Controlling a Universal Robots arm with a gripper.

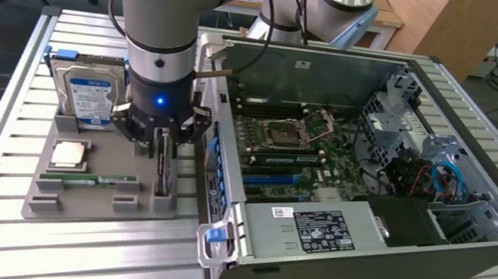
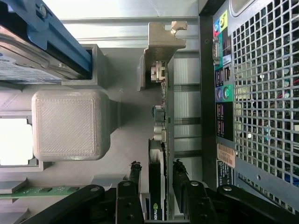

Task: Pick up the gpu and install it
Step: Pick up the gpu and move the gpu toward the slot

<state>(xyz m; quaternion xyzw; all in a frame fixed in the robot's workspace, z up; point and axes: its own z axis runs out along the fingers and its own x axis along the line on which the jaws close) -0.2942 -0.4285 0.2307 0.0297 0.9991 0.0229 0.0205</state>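
The gpu [image 1: 163, 167] stands on edge in a slot at the exterior view's right side of the grey parts tray [image 1: 79, 200]. In the wrist view the gpu [image 2: 159, 135] runs as a thin card with a metal bracket at its far end. My gripper [image 1: 165, 146] hangs straight down over the card. In the wrist view my gripper [image 2: 157, 169] is open, with one black finger on each side of the card and a small gap to each.
The tray also holds a silver hard drive [image 1: 91, 92], a CPU [image 1: 71, 153] and a green RAM stick [image 1: 103, 181]. Close beside the tray lies the open computer case [image 1: 475, 248], its motherboard [image 1: 292, 155] exposed. The case's rear panel [image 2: 252, 93] is near the card.
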